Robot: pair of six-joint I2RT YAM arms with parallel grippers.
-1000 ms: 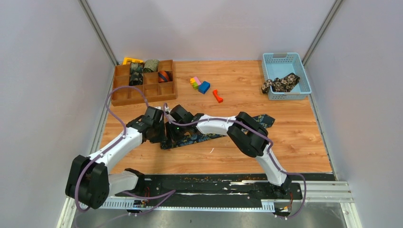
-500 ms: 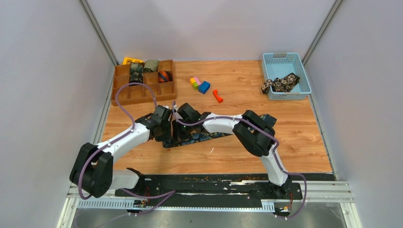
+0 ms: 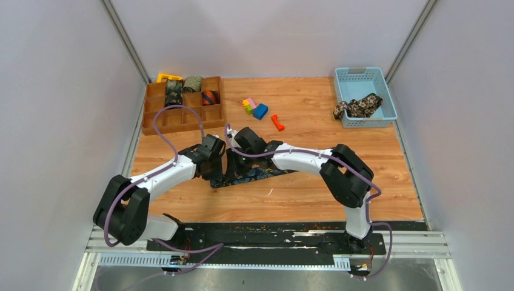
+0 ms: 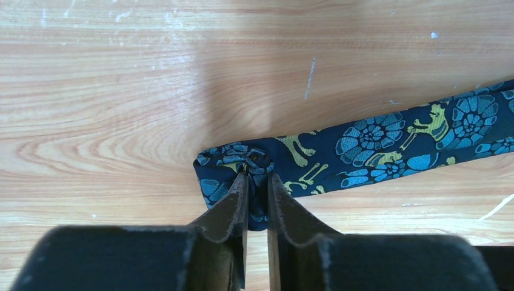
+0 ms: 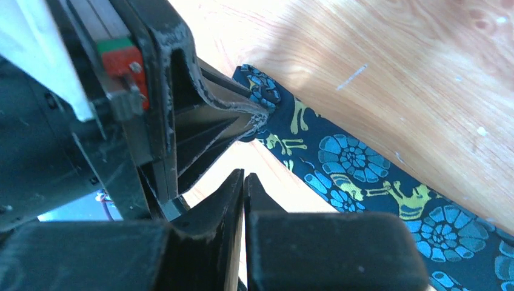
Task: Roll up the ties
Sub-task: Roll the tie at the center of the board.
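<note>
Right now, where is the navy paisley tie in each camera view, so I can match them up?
Top external: the navy paisley tie lies near the centre of the picture.
Left wrist: the tie runs from the centre to the right edge.
Right wrist: the tie runs diagonally from upper centre to the lower right corner.
Shared landmark: the left pincer, whose tips sit on the tie's folded end.

Left tool [image 4: 256,176] and right tool [image 5: 243,176] crowd the tie [image 3: 260,174] end mid-surface [image 3: 339,194], tight gap between them. Bare wood to the right and on the near side is passable. Far side obstacles: compartment tray [image 3: 182,129], blocks [image 3: 254,108], basket [image 3: 388,103].
</note>
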